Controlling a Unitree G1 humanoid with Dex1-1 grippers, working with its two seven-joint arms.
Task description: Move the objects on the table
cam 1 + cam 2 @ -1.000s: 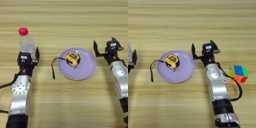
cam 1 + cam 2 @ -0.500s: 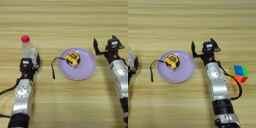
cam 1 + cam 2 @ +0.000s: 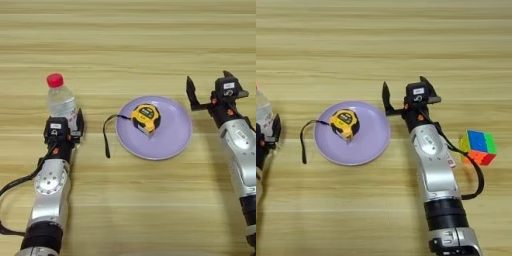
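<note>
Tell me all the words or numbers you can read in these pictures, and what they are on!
No text can be read.
Tape measure: dark label on top, too blurred to read.
Bottle: red-and-white label, too small to read.
Left gripper and right gripper: small white stickers, too small to read.
Card beside the right arm: red-and-white print, too small to read.
Cube and plate: no writing.

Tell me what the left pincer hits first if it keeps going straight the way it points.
Most likely nothing: the water bottle is already held in the left pincer's fingers, with bare table beyond.
</note>
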